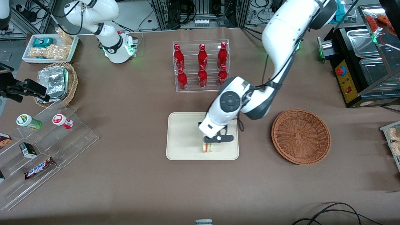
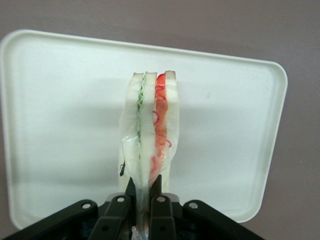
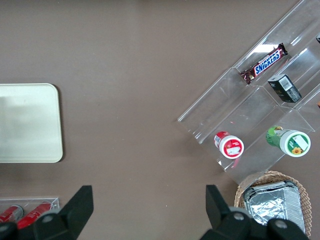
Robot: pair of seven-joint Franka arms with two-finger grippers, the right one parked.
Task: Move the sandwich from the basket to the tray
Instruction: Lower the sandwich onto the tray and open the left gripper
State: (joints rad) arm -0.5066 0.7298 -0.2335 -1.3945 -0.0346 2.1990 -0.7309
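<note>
Gripping a small triangular wedge of white-bread sandwich [image 2: 150,125] with red-orange and green filling, the left arm's black two-finger gripper [image 1: 212,141] hangs low over the flat cream-beige rectangular tray [image 1: 181,137], its fingers clamped on the wedge's narrow end. The sandwich stands on edge over the tray's nearer half, close to the rim nearest the front camera; whether it already rests on the tray I cannot tell. It looks light, soft and loosely wrapped in clear film, so a hard squeeze would likely crush the bread, and the film could slip; a hold across the flat bread faces seems safest. Bare tray surface lies open around the wedge. The wide, shallow reddish-brown wicker basket [image 1: 301,136] sits empty, well apart toward the working arm's end, and the clear rack of red bottles [image 1: 201,65] stands farther from the camera, clear of the tray.
</note>
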